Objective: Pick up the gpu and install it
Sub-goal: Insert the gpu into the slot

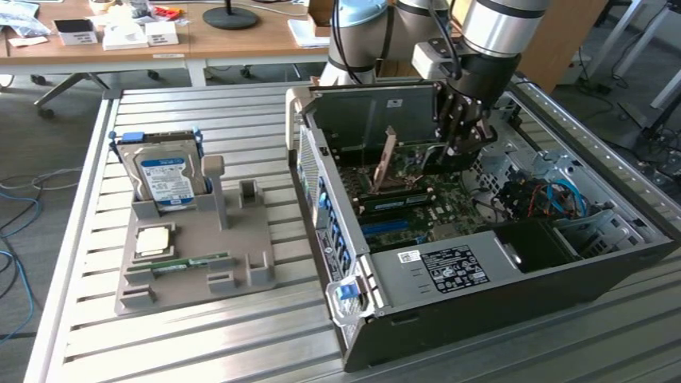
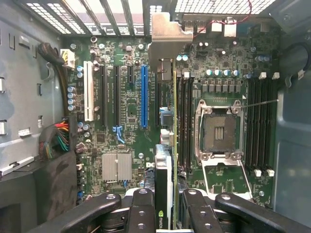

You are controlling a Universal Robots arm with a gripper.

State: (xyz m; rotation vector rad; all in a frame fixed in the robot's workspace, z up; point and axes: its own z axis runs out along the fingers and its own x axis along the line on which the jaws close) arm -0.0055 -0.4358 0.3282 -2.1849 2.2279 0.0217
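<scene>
The gpu [image 2: 164, 167] is seen edge-on in the wrist view, a thin card with a silver end bracket [image 2: 165, 41] reaching the case's rear grille. My gripper [image 2: 167, 206] is shut on it, with a black finger [image 2: 141, 208] on either side of the card. The card hangs over the motherboard [image 2: 126, 111], just beside the long blue slot [image 2: 144, 94]; whether it touches a slot I cannot tell. In the exterior view the gripper [image 1: 460, 148] reaches down into the open computer case [image 1: 511, 271], and the gpu [image 1: 390, 155] stands upright above the board.
On the exterior view's left, a grey holder [image 1: 250, 271] carries a hard drive [image 1: 165, 171], a processor chip [image 1: 155, 239] and a RAM stick [image 1: 191, 262]. Cable bundles [image 2: 56, 138] and the bare CPU socket [image 2: 219, 128] flank the card. A desk [image 1: 213, 40] stands behind.
</scene>
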